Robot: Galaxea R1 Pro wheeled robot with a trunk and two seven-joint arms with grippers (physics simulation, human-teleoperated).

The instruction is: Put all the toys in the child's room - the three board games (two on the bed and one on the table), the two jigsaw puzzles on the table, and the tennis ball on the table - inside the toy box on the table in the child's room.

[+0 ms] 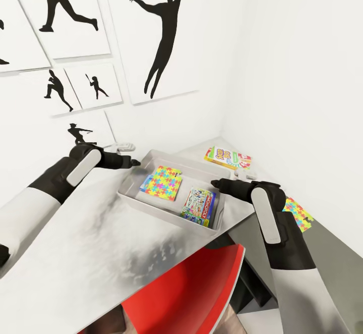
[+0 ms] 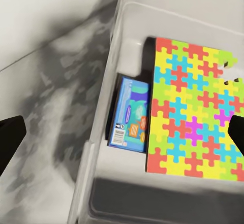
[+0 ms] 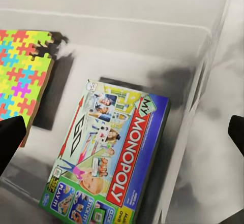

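Head view only: grey toy box (image 1: 132,191) on marbled tabletop (image 1: 75,253), near the wall corner; jigsaw puzzle (image 1: 162,182) and Monopoly board game (image 1: 200,206) lying flat inside, side by side, apart.
Head view, outside box: second board game (image 1: 228,158) flat on tabletop beyond the box, by the corner; second jigsaw puzzle (image 1: 297,214) past the right forearm, partly hidden.
Head view, foreground: red chair (image 1: 191,293) tucked at tabletop edge.
Left wrist view only: blue box (image 2: 130,113) wedged partly under the jigsaw puzzle (image 2: 195,125), against the box wall; title unreadable.
Right wrist view only: Monopoly board game (image 3: 109,155) face up, title legible, close to box wall (image 3: 203,71); puzzle corner (image 3: 23,71) alongside.
Left arm: forearm stretched level over tabletop, left claw (image 1: 132,163) at the box's far-left rim.
Right arm: elbow bent, forearm reaching inward, right claw (image 1: 216,183) at the box's right rim.
Left claw state: fingers (image 2: 9,137) spread wide, nothing between.
Right claw state: fingers (image 3: 10,140) spread wide, nothing between.
Tennis ball: not located in any view.
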